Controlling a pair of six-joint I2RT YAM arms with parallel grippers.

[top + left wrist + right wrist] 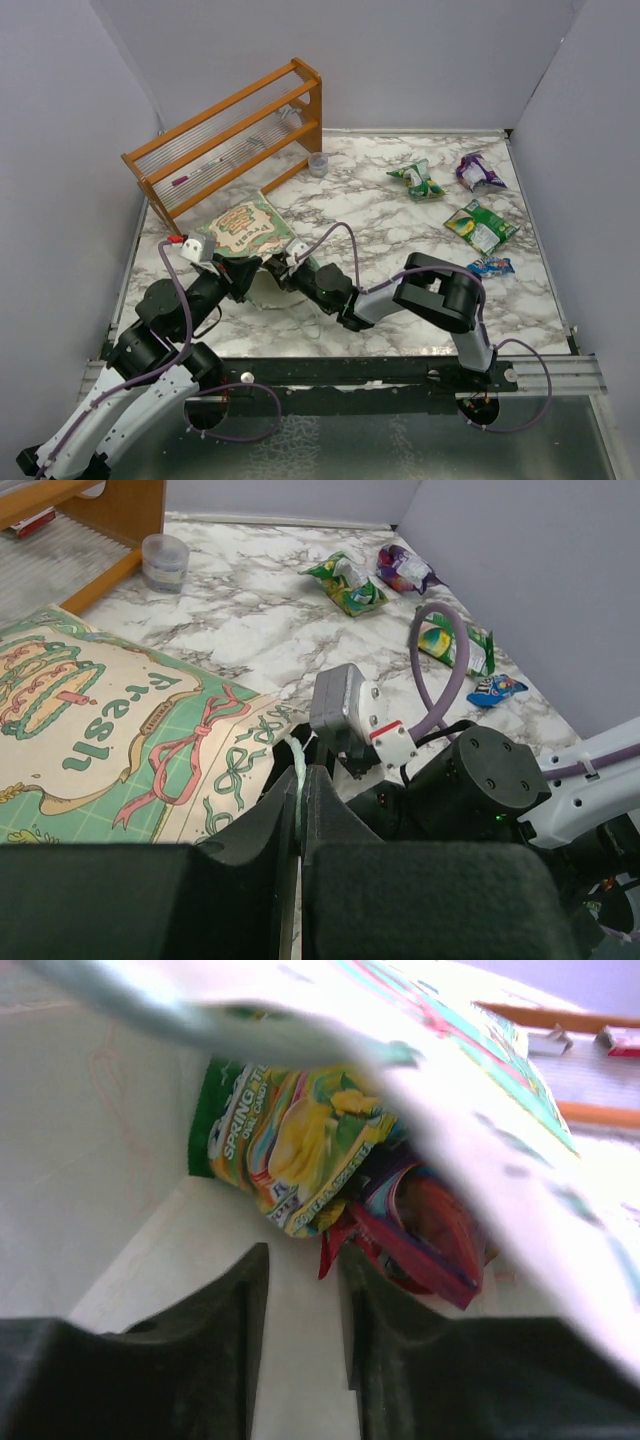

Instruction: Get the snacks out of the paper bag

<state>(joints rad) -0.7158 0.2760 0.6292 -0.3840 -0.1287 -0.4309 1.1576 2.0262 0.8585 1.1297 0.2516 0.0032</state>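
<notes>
Spreading under everything, the marble tabletop carries the orange wooden rack at its far left. Just in front of the rack lies the paper bag, flat, printed front up, mouth toward the arms. The left gripper is pinched tight on the thin upper lip of that mouth and holds it raised. The right gripper is inside the opening, jaws parted with nothing between them, facing 2 snacks at the back: a green-yellow packet overlapping a red packet. 4 more lie on the right of the tabletop, well apart from the bag: a green packet, a purple packet, a second green packet and a blue packet. A small clear cup sits beside the rack.

The lip is only a paper edge, so it could slip or tear free if the right arm presses up against it, and the flap would then drop over the opening. Because the 2 packets overlap, a close could catch both, or nip just a crinkly corner that slides out on the way back. Pushing deeper might shove the whole bag toward the rack.
</notes>
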